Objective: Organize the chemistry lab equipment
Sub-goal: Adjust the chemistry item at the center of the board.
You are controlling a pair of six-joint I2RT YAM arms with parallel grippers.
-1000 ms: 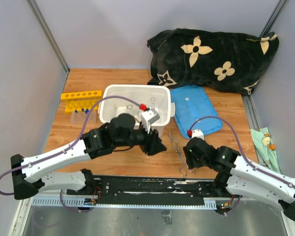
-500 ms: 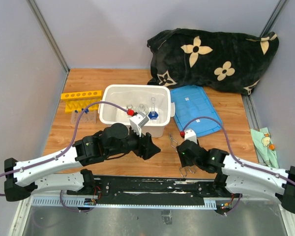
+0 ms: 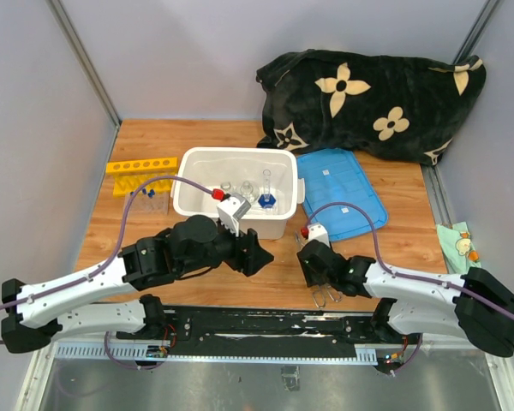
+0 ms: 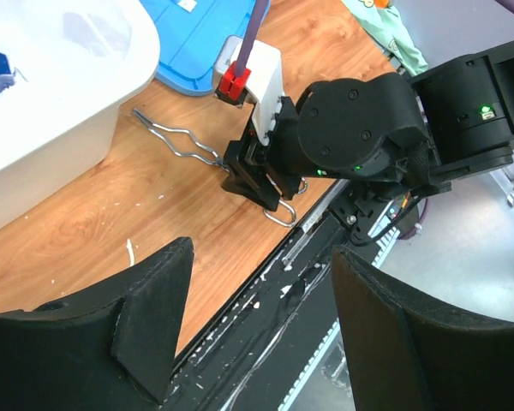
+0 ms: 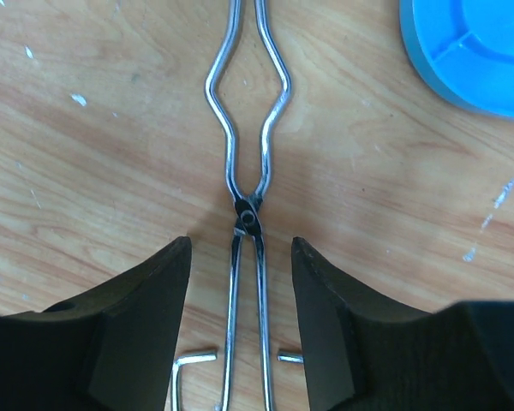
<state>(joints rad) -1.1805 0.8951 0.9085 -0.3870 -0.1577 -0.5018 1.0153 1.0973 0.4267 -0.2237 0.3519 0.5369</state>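
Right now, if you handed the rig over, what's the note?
Left hand: open, empty, in front of the white tub.
Right hand: open, straddling the metal tongs at their pivot, not yet closed.
Glass flasks are in the tub. The blue lid is off, to its right.
Yellow tube rack is left of the tub, with blue-capped test tubes lying in front of it, unracked.
To do, likely: grip and stow the tongs, then sort the tubes.

Walls: pale grey panels (image 3: 197, 51) closed in the back and both sides, joined by metal strips (image 3: 81, 56).
Bench: wooden top (image 3: 154, 137), flecked white near the front.
Light: soft, even.
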